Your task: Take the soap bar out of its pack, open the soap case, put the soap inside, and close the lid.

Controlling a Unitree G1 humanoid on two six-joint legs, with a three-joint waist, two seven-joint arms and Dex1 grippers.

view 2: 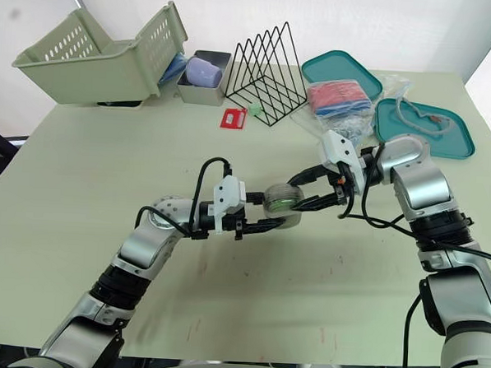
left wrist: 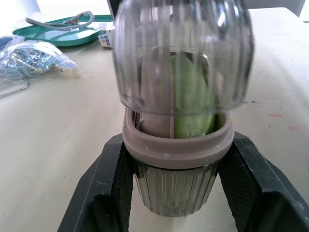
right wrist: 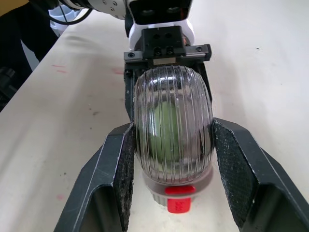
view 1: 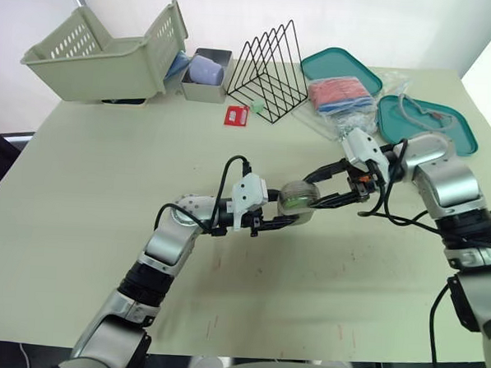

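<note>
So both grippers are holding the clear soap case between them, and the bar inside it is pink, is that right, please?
Not quite: the soap inside is green, not pink, as the left wrist view shows. The rest holds: the left gripper and right gripper both grip the clear soap case.

lt: bright, even; shdw: soft, faint; glare: clear lid [left wrist: 183, 53]
</note>
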